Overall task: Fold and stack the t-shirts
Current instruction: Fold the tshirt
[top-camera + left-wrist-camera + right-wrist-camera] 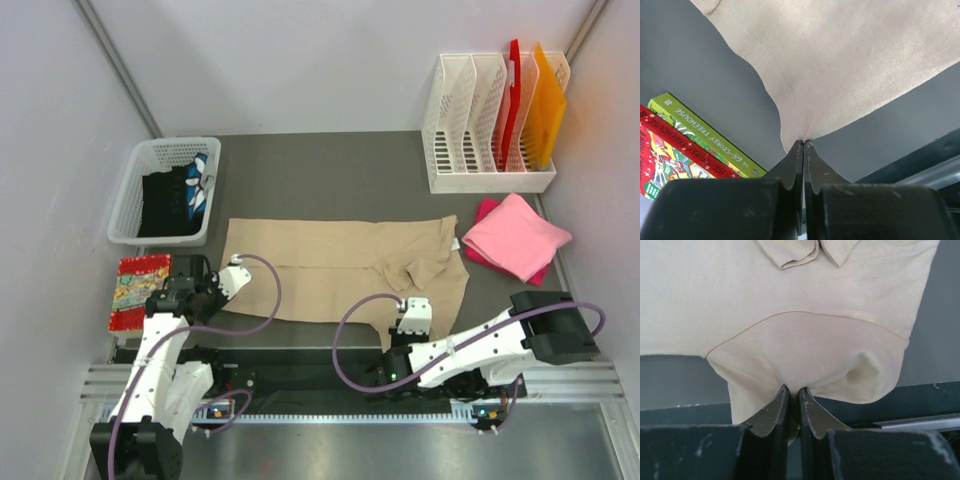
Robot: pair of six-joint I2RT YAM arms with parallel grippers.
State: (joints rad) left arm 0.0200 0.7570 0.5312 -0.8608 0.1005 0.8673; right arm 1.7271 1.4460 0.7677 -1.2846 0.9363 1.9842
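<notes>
Pinching the near-left corner of the tan t-shirt (pixel 330 262), the left gripper (pixel 803 143) has its jaws pressed together on the cloth, just right of a book (pixel 138 292) at the left edge of the table (pixel 330 180). The shirt lies spread across the middle. The right gripper (pixel 793 390) nips its near-right sleeve. The pink t-shirt (pixel 515 238) lies folded by the right edge.

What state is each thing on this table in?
tan shirt, spread out, near edge pinched twice
pink shirt, folded, lying untouched
left fingers, shut on tan shirt
right fingers, shut on tan shirt
basket, holding dark clothes
rack, holding red and orange sheets
books, stacked flat
</notes>
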